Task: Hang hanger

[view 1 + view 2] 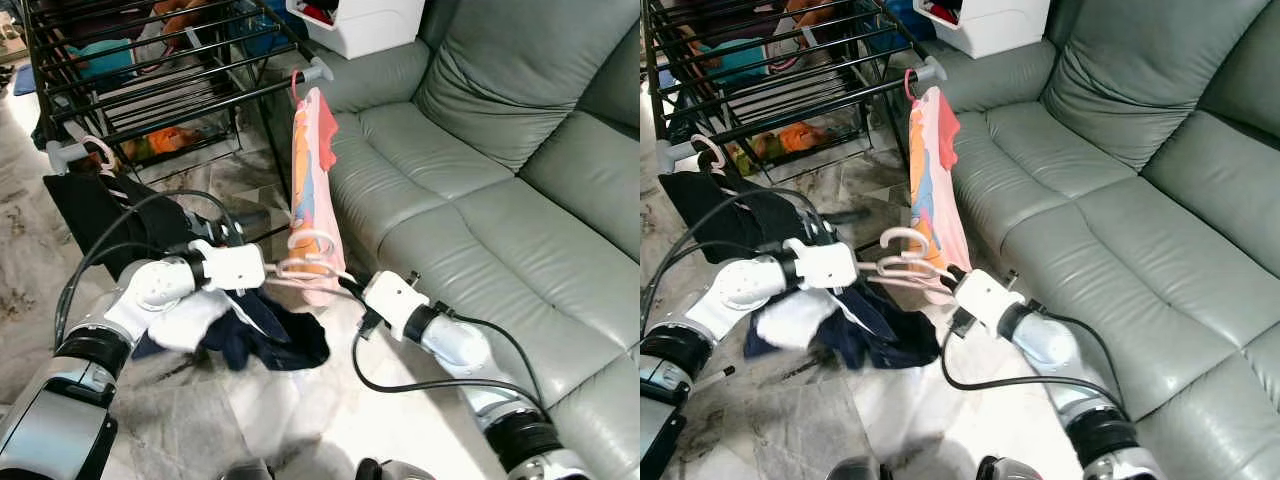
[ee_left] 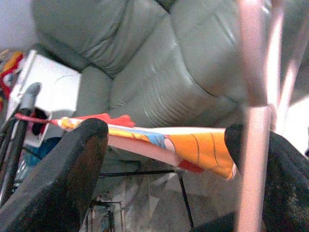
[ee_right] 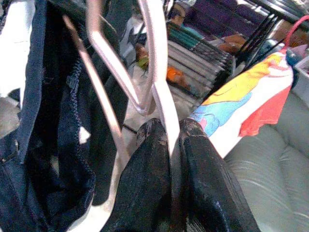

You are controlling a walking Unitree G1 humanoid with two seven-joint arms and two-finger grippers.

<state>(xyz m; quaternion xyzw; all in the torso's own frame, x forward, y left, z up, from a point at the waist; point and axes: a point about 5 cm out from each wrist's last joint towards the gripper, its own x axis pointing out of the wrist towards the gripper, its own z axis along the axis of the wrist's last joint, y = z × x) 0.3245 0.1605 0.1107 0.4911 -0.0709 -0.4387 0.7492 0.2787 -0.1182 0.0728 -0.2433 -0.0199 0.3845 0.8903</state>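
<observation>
Pale pink plastic hanger (image 1: 905,262), carrying dark navy clothing (image 1: 875,330), hangs between right gripper (image 3: 166,145), jaws clenched on its bar, and left gripper (image 1: 272,268), jaws released around it; best lifted level toward black drying rack (image 1: 150,90).

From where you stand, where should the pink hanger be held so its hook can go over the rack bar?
Probably low on the pink hanger, on its shoulder wire, from the sofa side as the right gripper grips now. That keeps the upward hook free for the rack bar.
</observation>
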